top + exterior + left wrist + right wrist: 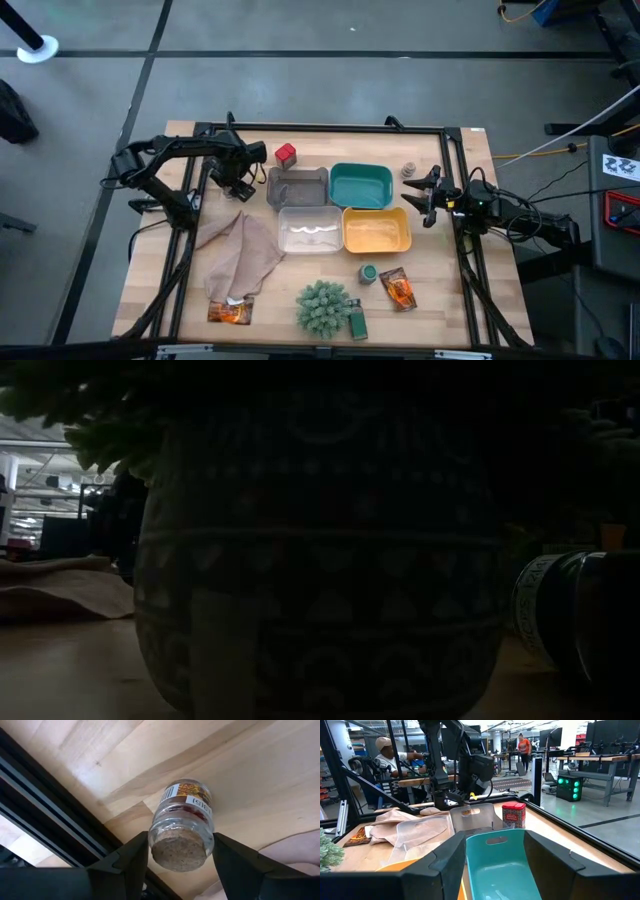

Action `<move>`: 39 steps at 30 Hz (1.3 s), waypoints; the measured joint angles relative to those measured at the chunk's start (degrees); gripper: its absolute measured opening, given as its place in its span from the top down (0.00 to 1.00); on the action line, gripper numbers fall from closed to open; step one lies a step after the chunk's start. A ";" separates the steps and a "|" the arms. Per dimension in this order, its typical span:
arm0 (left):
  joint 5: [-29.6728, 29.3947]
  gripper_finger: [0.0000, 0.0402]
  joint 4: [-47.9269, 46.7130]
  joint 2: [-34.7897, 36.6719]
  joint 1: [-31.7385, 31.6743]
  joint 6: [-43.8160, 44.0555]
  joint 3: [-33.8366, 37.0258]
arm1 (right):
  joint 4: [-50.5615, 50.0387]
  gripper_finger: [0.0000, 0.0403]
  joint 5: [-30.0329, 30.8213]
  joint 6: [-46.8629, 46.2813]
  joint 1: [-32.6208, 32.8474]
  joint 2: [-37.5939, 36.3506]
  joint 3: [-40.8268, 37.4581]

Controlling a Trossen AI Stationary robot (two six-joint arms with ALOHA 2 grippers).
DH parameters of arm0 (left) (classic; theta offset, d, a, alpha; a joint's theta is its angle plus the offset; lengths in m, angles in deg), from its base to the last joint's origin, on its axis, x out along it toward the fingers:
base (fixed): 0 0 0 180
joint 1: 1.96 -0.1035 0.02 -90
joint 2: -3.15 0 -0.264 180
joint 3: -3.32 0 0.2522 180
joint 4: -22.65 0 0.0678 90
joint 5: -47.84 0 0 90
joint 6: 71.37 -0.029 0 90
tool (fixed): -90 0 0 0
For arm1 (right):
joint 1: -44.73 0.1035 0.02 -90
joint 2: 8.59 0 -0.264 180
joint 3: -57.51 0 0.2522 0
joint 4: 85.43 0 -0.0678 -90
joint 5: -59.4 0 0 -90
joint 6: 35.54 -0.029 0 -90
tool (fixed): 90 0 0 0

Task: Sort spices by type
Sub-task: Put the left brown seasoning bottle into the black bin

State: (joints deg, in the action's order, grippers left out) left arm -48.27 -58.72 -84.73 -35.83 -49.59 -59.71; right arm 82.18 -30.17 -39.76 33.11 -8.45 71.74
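My left gripper (240,184) (181,851) hangs over the wood just left of the grey tray (297,187), closing on a tiny cork-topped jar (182,827). The right wrist view shows that jar (466,812) under the far arm. My right gripper (425,196) (495,851) waits open at the table's right, facing the teal tray (495,865). Another tiny jar (410,172) stands beside it. One red tub (286,155) (513,815) stands near the far edge. A green jar (368,273), a lying green jar (357,322) and two orange sachets (398,290) (230,312) rest near the front edge. My left gripper is closing its two fingers on the tiny jar at the glass neck (180,832) just under the cork top. The fingers come from above, pointing down. The jar stays upright, cork up and base toward the wood; whether the base touches the table I cannot tell.
A clear tray (310,230) and a yellow tray (377,230) lie in front of the grey and teal ones. A beige cloth (240,250) lies left of them. The spiky plant ball (323,307), in its patterned pot (320,560), blocks the low view. People are beyond the table.
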 joint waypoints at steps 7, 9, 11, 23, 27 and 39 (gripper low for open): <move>-0.21 0.62 0.00 1.27 0.00 -1.99 0.11 | 0.00 0.51 0.00 0.00 0.01 0.01 0.00; -0.15 0.62 0.33 2.04 0.00 -2.32 0.17 | 0.00 0.51 0.00 0.01 0.01 -0.01 0.00; 0.09 0.62 0.30 2.93 0.00 -2.51 0.19 | 0.02 0.51 0.00 0.00 0.01 -0.01 0.00; 0.17 0.68 -3.66 9.72 0.00 -2.60 0.17 | 0.06 0.51 0.02 0.00 0.01 0.00 0.00; 0.20 0.68 -3.54 12.22 0.00 -2.41 0.15 | 0.07 0.51 0.02 0.01 -0.01 0.01 0.00; 11.44 0.68 0.38 18.78 0.00 -2.27 0.09 | 0.09 0.51 0.02 -0.01 0.01 0.01 0.00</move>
State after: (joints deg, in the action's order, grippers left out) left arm -36.83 -58.34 -65.95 -35.83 -51.86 -59.62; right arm 82.26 -30.15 -39.77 33.11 -8.45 71.74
